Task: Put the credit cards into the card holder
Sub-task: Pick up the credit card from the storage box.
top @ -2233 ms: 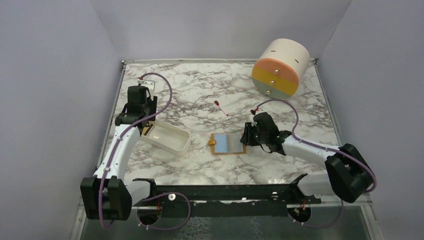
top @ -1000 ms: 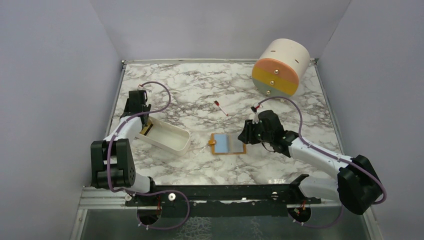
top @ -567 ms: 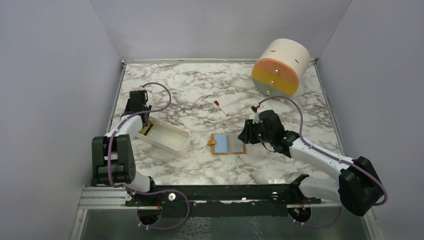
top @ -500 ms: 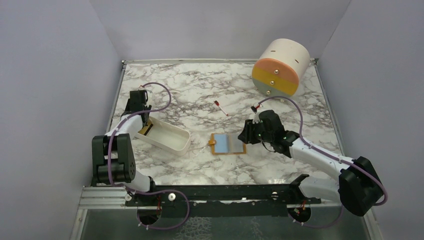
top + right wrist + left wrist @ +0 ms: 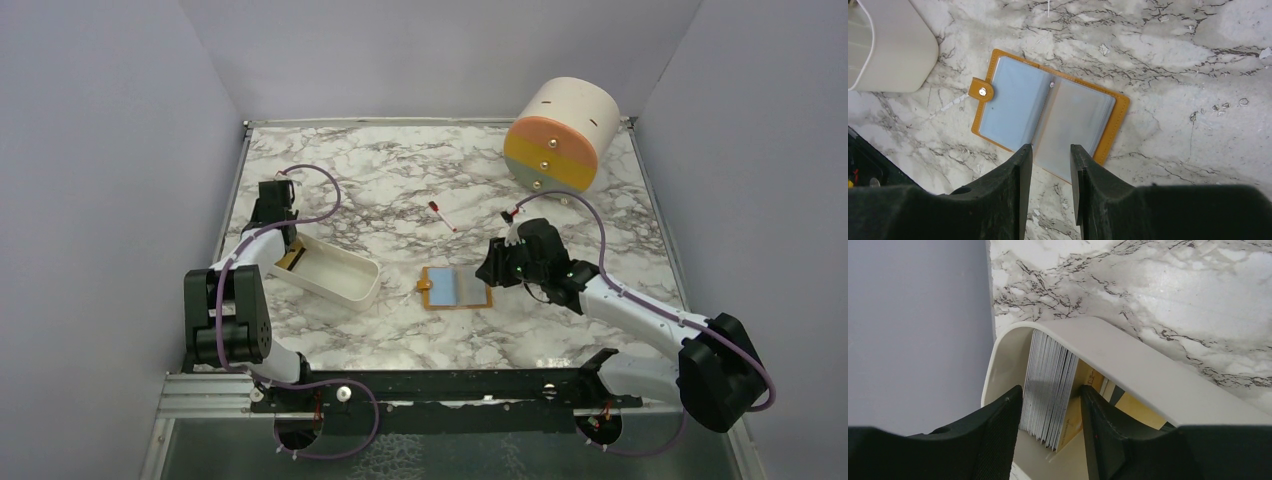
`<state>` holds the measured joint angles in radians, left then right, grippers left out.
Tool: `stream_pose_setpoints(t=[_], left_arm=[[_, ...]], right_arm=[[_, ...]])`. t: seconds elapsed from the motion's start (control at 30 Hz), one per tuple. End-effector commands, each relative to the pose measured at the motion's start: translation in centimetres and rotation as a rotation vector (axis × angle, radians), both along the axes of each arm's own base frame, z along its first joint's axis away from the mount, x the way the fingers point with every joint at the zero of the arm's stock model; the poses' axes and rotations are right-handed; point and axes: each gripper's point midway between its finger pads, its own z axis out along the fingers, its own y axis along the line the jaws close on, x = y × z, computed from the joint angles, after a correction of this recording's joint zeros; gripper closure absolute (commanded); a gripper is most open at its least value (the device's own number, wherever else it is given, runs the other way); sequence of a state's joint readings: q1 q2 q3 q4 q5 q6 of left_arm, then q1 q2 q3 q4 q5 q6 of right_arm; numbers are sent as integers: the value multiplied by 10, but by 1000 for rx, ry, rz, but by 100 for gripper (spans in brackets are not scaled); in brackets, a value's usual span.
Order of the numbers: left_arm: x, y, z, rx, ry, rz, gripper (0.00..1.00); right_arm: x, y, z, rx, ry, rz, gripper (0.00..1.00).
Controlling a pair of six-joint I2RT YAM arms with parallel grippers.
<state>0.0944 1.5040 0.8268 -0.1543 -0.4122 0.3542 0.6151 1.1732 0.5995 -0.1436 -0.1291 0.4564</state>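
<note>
The tray (image 5: 345,288) sits at the table's (image 5: 400,170) left edge, tight against the wall (image 5: 913,330). At its far end the left gripper (image 5: 1050,390) straddles the cards (image 5: 1045,365), which stand on edge; I cannot tell whether it squeezes them. A strip of bare table lies between the tray and the open wallet (image 5: 1013,100). The right gripper (image 5: 1050,150) hovers over the wallet's right edge, jaws narrowly parted and empty.

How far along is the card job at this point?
Done: the card holder lies open, its sleeves looking empty. In hand: the left gripper straddles the cards standing in the white tray; whether it grips them is unclear. The right gripper hovers open over the holder. Remaining: moving every card across.
</note>
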Motion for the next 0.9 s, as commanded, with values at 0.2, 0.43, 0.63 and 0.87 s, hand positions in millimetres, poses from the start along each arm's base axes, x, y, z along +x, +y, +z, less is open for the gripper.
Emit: stream_pose_setpoints(t=[0.2,0.43,0.63,0.87], left_arm=[[12,7,7,15,-36,6,60],[14,7,12,13,-37,2,66],[15,6,10,0,-8,4,72],[15,0,9,-34,10,-13,98]], right_arm=[[2,4,8,-2,-22,23,66],[2,5,8,6,-16,22,66],[2,5,7,9,-12,18,66],[-1,6,8,28,-8,15,66]])
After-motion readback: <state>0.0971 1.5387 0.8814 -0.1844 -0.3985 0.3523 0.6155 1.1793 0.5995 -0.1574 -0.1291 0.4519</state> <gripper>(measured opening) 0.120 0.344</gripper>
